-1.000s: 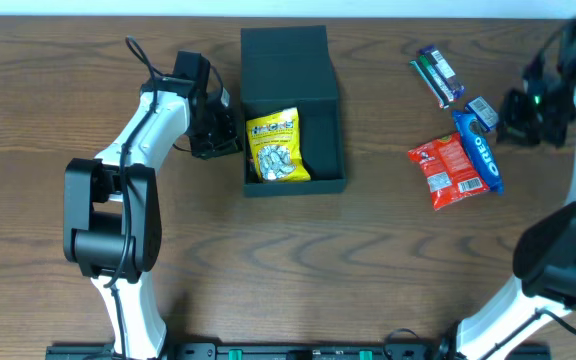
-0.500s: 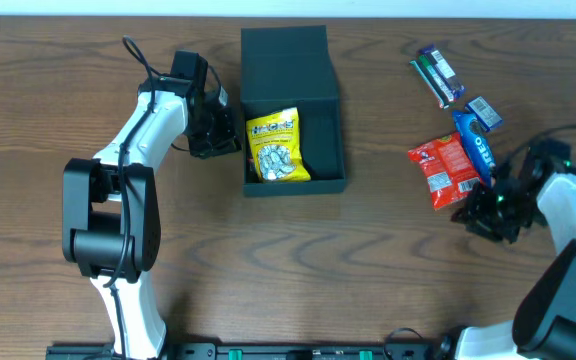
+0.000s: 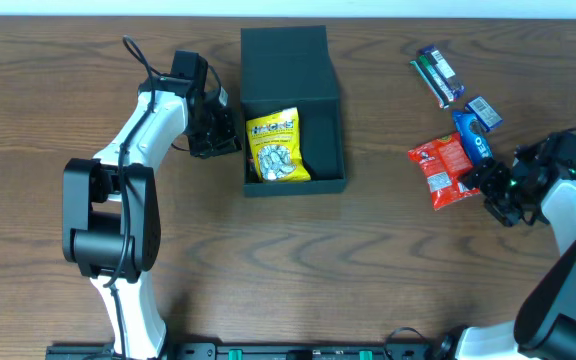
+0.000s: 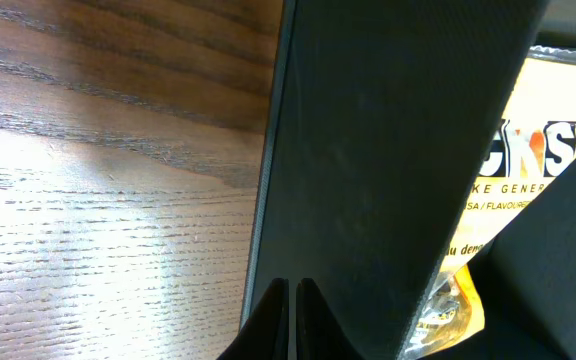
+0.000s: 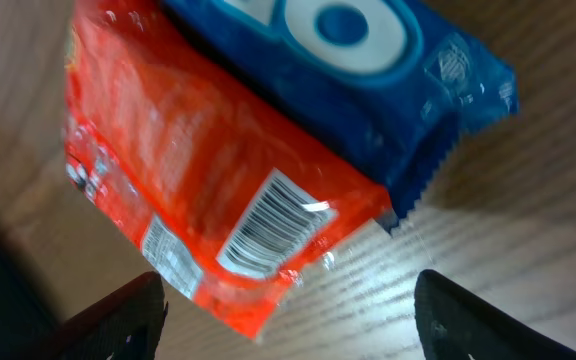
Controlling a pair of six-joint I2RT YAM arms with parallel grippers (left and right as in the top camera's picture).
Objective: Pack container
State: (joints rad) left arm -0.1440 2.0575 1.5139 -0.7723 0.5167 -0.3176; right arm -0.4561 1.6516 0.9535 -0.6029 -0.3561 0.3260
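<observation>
The left pincer (image 4: 292,306) is pinched closed, empty. Just right of it sits the container (image 3: 293,186): matte, dark teal-green, its flap lid open, a yellow packet (image 3: 274,146) inside. Well beyond, the right pincer (image 3: 492,184) gapes wide, empty, over a red packet (image 5: 208,190).

Dark teal-green, matte, shallow, roughly square container (image 3: 328,140), upright, its hinged flap lid (image 3: 284,62) open on the far side.

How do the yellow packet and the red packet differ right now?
Place: the yellow packet lies inside the container; the red packet lies on the table. Neighbours: the yellow packet has a small reddish-orange item beside it in there; the red packet touches the blue packet, with the open right pincer beside it. Both are snack packets.
</observation>
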